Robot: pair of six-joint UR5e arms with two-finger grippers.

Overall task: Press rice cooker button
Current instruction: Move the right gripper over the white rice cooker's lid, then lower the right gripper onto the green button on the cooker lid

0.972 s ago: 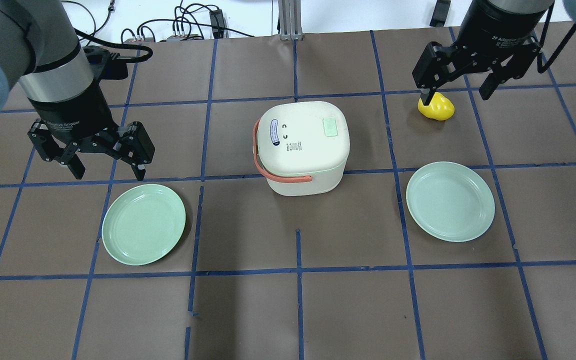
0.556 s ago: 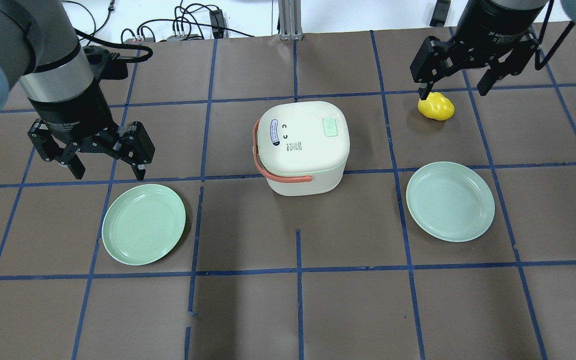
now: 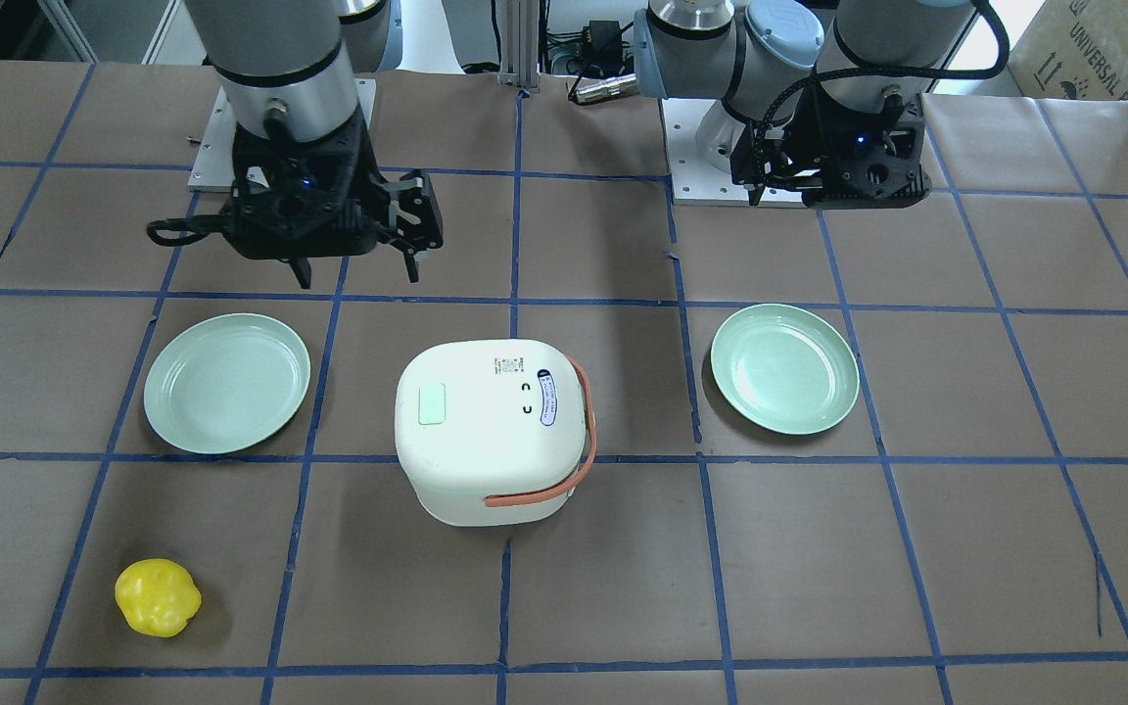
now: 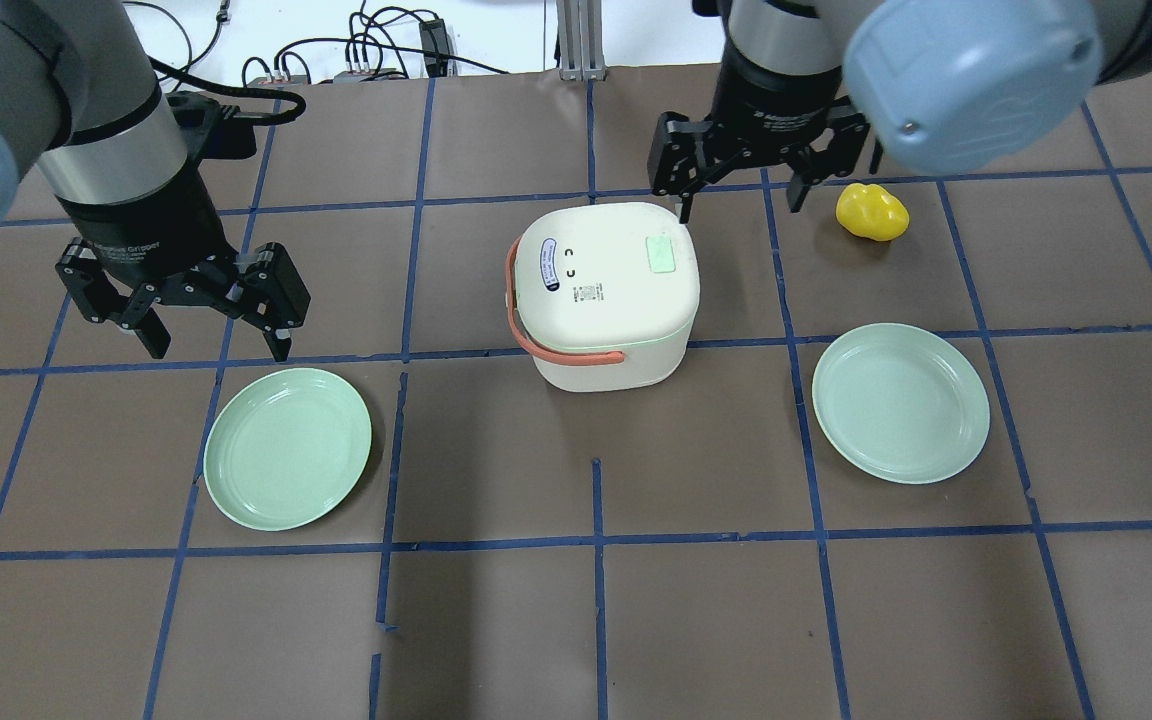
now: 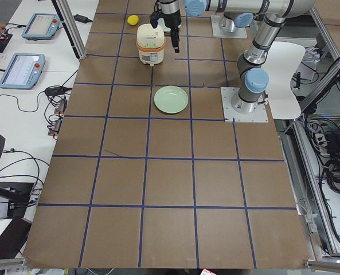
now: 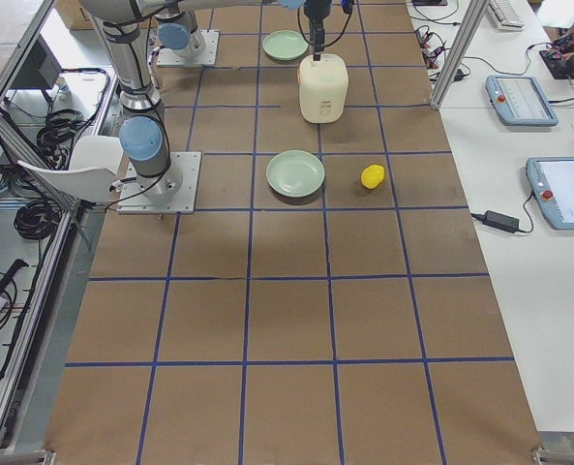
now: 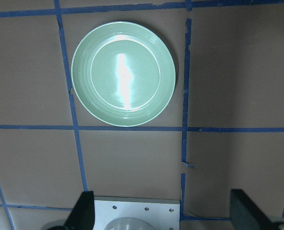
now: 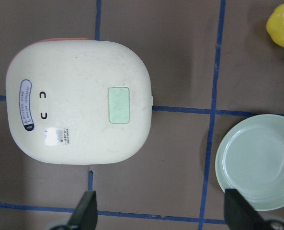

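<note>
The cream rice cooker (image 4: pixel 606 300) with an orange handle stands at the table's middle. Its pale green button (image 4: pixel 660 254) sits on the lid, and also shows in the right wrist view (image 8: pixel 119 104) and the front view (image 3: pixel 433 403). My right gripper (image 4: pixel 739 205) is open and empty. It hangs high over the cooker's far right edge, apart from the lid. My left gripper (image 4: pixel 216 350) is open and empty above the table, just behind the left green plate (image 4: pixel 288 447).
A yellow pepper-like object (image 4: pixel 872 212) lies far right of the cooker. A second green plate (image 4: pixel 900 402) lies to the cooker's right. The brown table (image 4: pixel 596 600) has a blue tape grid. Cables run along the far edge.
My right gripper has moved left, from over the yellow object to over the cooker's far right edge, still open. The left arm has not moved.
</note>
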